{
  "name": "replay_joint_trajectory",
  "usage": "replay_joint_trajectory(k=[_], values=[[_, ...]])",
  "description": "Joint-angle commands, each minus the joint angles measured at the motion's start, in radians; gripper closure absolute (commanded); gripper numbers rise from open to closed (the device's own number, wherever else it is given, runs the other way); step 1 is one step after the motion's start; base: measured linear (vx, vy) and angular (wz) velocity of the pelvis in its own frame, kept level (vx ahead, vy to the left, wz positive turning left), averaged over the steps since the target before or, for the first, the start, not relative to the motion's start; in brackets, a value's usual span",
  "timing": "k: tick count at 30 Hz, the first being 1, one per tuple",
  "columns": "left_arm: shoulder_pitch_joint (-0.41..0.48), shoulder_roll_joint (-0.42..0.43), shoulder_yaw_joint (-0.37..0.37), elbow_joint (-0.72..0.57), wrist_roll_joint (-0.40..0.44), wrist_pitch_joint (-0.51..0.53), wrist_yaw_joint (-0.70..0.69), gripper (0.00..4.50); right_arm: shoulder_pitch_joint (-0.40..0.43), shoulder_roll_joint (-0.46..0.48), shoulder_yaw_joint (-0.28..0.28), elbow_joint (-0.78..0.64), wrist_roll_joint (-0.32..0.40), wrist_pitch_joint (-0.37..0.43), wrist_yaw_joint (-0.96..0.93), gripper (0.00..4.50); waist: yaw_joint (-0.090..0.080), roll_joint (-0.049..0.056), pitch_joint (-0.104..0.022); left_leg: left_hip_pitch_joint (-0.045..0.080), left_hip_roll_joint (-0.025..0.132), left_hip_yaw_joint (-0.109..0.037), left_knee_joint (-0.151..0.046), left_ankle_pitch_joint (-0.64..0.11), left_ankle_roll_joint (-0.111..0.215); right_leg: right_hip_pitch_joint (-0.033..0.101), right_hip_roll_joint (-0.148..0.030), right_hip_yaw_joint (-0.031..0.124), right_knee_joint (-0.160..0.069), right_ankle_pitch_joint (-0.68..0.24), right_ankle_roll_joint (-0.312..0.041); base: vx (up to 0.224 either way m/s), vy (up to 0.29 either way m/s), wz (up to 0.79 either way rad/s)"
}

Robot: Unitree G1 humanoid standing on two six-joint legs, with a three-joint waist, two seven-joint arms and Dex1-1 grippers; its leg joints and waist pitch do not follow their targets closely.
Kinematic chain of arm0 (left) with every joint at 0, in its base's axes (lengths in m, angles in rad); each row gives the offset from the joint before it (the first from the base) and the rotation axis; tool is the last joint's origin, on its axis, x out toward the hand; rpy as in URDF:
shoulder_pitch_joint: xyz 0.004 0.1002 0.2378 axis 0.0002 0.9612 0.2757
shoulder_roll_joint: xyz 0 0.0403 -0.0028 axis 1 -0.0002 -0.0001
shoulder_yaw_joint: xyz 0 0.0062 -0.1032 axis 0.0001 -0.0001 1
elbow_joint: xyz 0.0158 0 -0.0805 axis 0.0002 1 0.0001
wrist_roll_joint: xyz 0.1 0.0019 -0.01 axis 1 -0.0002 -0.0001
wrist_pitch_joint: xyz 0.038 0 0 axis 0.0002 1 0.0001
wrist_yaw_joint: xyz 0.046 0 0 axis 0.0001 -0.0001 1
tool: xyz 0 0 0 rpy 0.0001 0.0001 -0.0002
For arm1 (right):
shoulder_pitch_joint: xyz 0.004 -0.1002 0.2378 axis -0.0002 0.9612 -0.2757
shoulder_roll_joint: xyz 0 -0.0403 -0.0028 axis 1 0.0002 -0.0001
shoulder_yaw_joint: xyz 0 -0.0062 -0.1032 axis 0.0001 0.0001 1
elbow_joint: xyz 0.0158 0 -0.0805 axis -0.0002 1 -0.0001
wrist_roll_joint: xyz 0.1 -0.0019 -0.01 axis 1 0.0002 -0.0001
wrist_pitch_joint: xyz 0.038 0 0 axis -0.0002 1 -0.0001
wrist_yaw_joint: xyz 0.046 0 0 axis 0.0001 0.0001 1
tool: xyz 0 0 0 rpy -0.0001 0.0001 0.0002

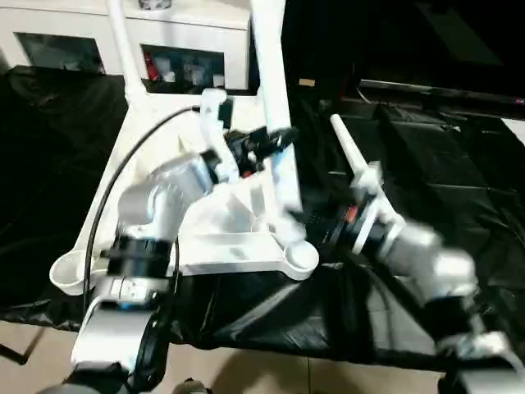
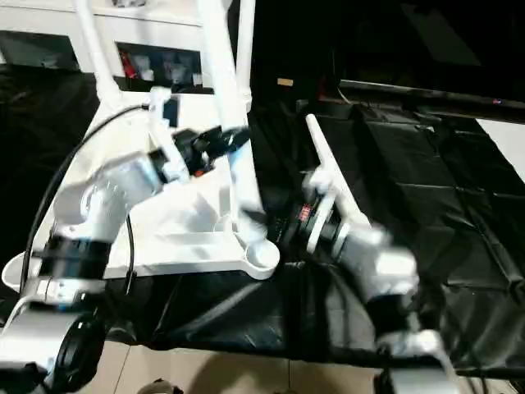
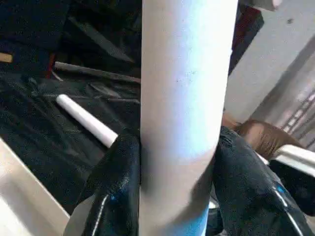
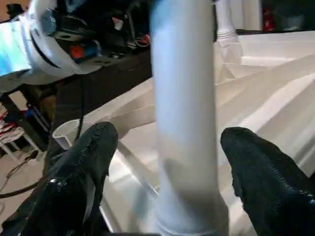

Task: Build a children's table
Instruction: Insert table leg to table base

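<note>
Your left gripper (image 3: 177, 172) is clamped right around one of the white legs (image 1: 275, 90): in the left wrist view both black fingers (image 3: 118, 182) press against the tube on either side, no gap at all. From the head camera you can see that leg standing upright, with the left gripper (image 1: 271, 144) grabbing it partway up, over the upside-down table top (image 1: 123, 164).

Your right gripper (image 4: 167, 162) is a different story. In its wrist view the two black fingers (image 4: 83, 167) sit spread wide on either side of a leg (image 4: 184, 123), with clear space between each pad and the tube, so it's released, not gripping anything. That leg is held just above a socket on the ribbed underside of the top.

The table top lies ribbed side up on a table covered in black sheeting (image 1: 426, 164). You can see two empty round corner sockets on its near edge, one at the near right corner (image 1: 299, 258) and one at the near left (image 1: 70, 271). A second leg (image 1: 123, 49) stands upright at the far left corner. Another loose leg (image 1: 353, 156) lies on the black sheeting to the right of the top, near your right forearm (image 1: 410, 246).

Behind it all there's a white cabinet with glass doors (image 1: 180, 49). A black cable (image 1: 131, 164) loops along your left arm.
</note>
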Motion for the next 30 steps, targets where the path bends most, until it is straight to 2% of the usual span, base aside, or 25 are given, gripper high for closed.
replay_joint_trajectory(k=[1, 4, 6, 13, 23, 24, 27, 29, 30], values=[[-0.008, -0.01, -0.009, -0.026, 0.01, 0.024, 0.033, 2.68, -0.003, -0.027, 0.019, -0.038, -0.011, 0.051, -0.008, 0.66, 0.005, -0.001, -0.072, 0.006, 0.011, 0.004, -0.057, -0.144, 0.032, 0.063, -0.05, 0.034, -0.067, -0.184, -0.189, 0.0, 0.0, 0.0], [-0.002, -0.015, -0.018, -0.043, 0.013, 0.033, 0.037, 2.68, -0.007, -0.039, 0.051, -0.05, -0.049, 0.072, -0.035, 0.66, 0.005, -0.001, -0.072, 0.004, 0.011, 0.004, -0.057, -0.141, 0.025, 0.062, -0.049, 0.034, -0.066, -0.173, -0.192, 0.0, 0.0, 0.0], [-0.002, -0.016, -0.021, -0.052, 0.01, 0.043, 0.048, 2.68, -0.015, -0.038, 0.065, -0.052, -0.066, 0.083, -0.062, 0.66, 0.006, -0.005, -0.071, 0.006, 0.011, 0.004, -0.058, -0.157, 0.019, 0.061, -0.052, 0.034, -0.069, -0.207, -0.182, 0.0, 0.0, 0.0], [-0.003, -0.008, -0.029, -0.076, 0.009, 0.072, 0.064, 2.68, -0.05, -0.016, 0.11, -0.07, -0.145, 0.113, -0.186, 0.66, 0.003, -0.004, -0.069, 0.005, 0.01, 0.004, -0.059, -0.161, 0.001, 0.058, -0.052, 0.035, -0.072, -0.241, -0.16, 0.0, 0.0, 0.0], [-0.001, -0.002, -0.055, -0.097, 0.02, 0.081, 0.064, 2.68, -0.069, 0.024, 0.164, -0.092, -0.182, 0.145, -0.25, 0.66, 0.003, -0.001, -0.07, 0.006, 0.01, 0.004, -0.059, -0.155, -0.004, 0.059, -0.05, 0.037, -0.066, -0.175, -0.168, 0.0, 0.0, 0.0], [-0.002, 0.0, -0.058, -0.096, 0.022, 0.08, 0.062, 2.68, -0.071, 0.026, 0.168, -0.092, -0.185, 0.149, -0.253, 0.95, 0.003, -0.001, -0.07, 0.005, 0.01, 0.004, -0.06, -0.156, -0.005, 0.06, -0.049, 0.037, -0.066, -0.176, -0.167, 0.0, 0.0, 0.0], [-0.005, 0.003, -0.068, -0.096, 0.029, 0.079, 0.059, 2.68, -0.077, 0.03, 0.178, -0.089, -0.195, 0.157, -0.265, 1.07, 0.003, -0.001, -0.07, 0.006, 0.01, 0.004, -0.06, -0.162, -0.008, 0.06, -0.05, 0.037, -0.067, -0.183, -0.163, 0.0, 0.0, 0.0], [-0.006, 0.004, -0.073, -0.1, 0.031, 0.079, 0.059, 2.68, -0.078, 0.028, 0.182, -0.088, -0.197, 0.161, -0.27, 1.38, 0.003, 0.0, -0.069, 0.006, 0.01, 0.004, -0.061, -0.174, -0.011, 0.059, -0.051, 0.037, -0.069, -0.208, -0.155, 0.0, 0.0, 0.0], [-0.006, 0.006, -0.076, -0.101, 0.032, 0.079, 0.058, 2.68, -0.079, 0.027, 0.183, -0.089, -0.197, 0.162, -0.272, 1.38, 0.003, 0.0, -0.068, 0.006, 0.01, 0.004, -0.062, -0.176, -0.012, 0.059, -0.052, 0.037, -0.07, -0.213, -0.153, 0.0, 0.0, 0.0]])
